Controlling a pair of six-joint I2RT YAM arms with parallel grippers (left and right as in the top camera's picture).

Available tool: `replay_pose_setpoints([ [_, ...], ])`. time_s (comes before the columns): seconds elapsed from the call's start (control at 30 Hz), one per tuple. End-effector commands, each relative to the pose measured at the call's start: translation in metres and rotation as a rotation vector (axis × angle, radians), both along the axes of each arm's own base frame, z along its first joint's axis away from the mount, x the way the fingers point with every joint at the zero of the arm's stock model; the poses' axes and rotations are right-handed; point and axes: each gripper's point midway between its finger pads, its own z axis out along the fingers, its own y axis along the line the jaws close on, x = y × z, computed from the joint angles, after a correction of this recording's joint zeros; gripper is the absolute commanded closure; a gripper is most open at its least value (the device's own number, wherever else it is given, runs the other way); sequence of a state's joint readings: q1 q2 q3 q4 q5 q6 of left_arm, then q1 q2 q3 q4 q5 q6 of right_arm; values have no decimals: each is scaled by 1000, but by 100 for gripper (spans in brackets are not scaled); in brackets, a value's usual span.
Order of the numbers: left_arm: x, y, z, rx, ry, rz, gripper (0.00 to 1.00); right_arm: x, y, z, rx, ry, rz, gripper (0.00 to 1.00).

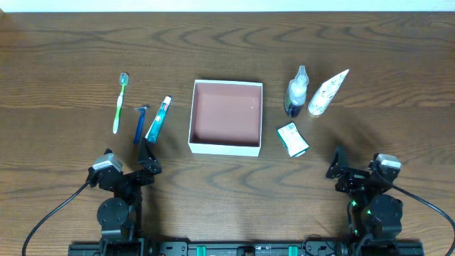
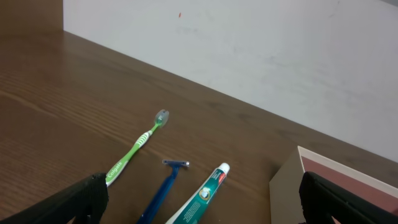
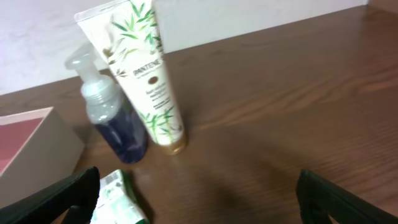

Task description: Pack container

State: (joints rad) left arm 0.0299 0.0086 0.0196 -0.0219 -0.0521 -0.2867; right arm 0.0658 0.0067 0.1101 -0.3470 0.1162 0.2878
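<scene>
We see the container [image 1: 226, 114] empty, centred between the side edges of the table [image 1: 57, 43], toiletries [image 1: 158, 119] flanking it, likely so either gripper works its side; left gripper [image 1: 148, 160] and right gripper [image 1: 340, 165] sit at the near edge, jaws apart.

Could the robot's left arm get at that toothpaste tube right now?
Probably yes. The left gripper sits open just short of the toothpaste tube, with only bare table between them. The blue razor lies close beside the tube, so it might get nudged.
</scene>
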Motion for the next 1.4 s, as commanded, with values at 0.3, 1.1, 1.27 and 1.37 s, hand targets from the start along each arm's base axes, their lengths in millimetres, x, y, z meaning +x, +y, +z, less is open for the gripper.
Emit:
replay_pose_setpoints([
  [0.3,-2,5,-19,23,65,27,2,-9,54,31,91,-35,305,1],
  [1.1,-2,5,-19,23,65,27,2,51,116,200,154,380,610,1],
  [1.27,-2,5,-19,23,65,27,2,59,115,193,39,556,534,1],
  [1.37,-2,5,-19,23,65,27,2,65,118,191,-56,601,489,1],
])
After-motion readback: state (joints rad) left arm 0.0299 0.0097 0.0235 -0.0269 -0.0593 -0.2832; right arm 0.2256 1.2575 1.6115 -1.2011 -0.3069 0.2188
